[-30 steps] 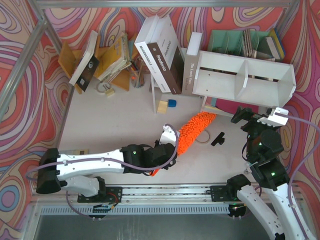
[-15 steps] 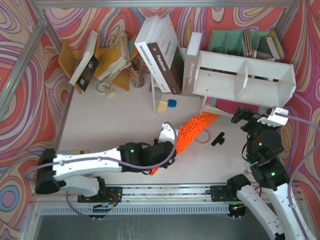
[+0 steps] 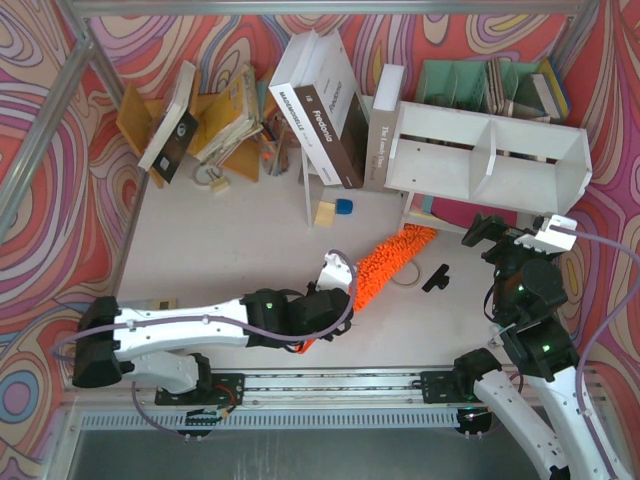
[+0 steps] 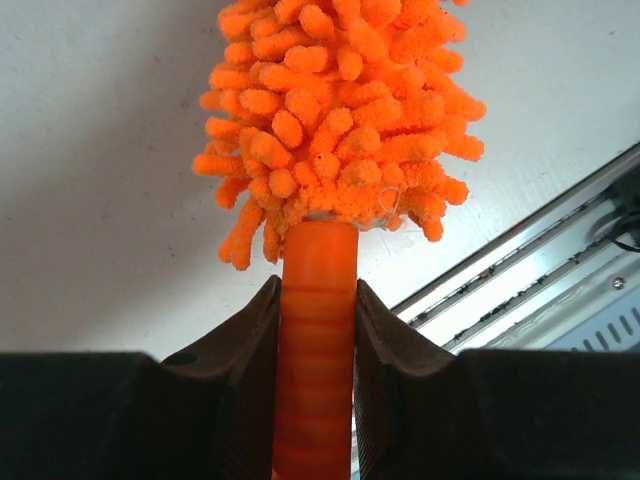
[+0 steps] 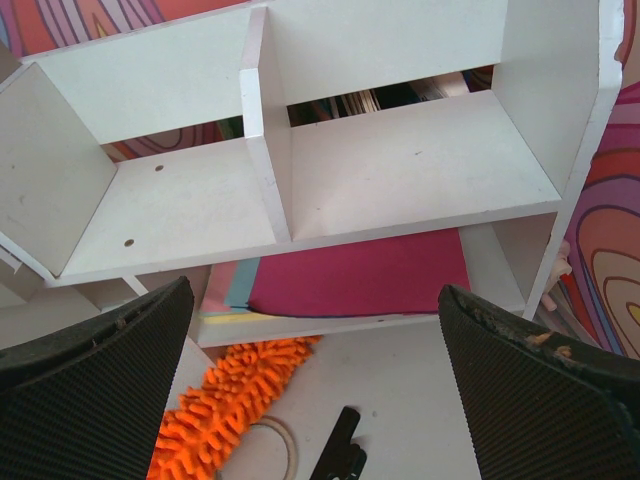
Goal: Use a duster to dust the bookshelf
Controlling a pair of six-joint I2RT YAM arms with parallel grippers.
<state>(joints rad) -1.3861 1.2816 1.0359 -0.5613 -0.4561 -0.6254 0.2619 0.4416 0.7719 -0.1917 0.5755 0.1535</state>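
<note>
Gripping the duster handle, left gripper points its head up-right toward the bookshelf; right gripper gapes wide.

I am seeing the duster with a shaggy cloth head and smooth glossy plastic handle; the bookshelf is looking matt, painted board.

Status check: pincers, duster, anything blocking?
Left pincer shut on duster handle. Right pincer open, empty, facing bookshelf. Duster head outside both compartments. Small black part on table beside it.
</note>
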